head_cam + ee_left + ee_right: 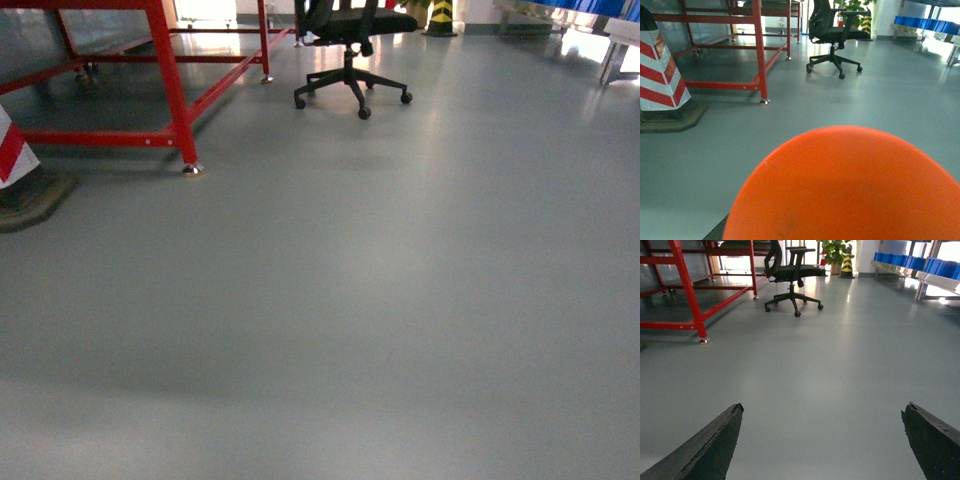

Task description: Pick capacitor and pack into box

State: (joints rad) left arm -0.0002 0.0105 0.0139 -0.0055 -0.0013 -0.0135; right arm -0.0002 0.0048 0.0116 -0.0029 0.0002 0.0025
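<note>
Neither box nor capacitor is showing in any view; packing, apparently, is not yet begun. The right gripper point(822, 440) is hanging with jaws wide over bare floor point(400, 300). An orange dome point(845, 185) is filling the left wrist view's lower half, hiding the left jaws: likely gripping it. A red frame point(170, 80) and chair point(350, 40) are standing at upper left.

light: bright backlight from far end | glare: floor point(420, 300) sheen | blur: soft head view

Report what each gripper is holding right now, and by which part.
The right gripper is open and holds nothing. An orange rounded thing fills the left wrist view; the left gripper most likely holds it.
</note>
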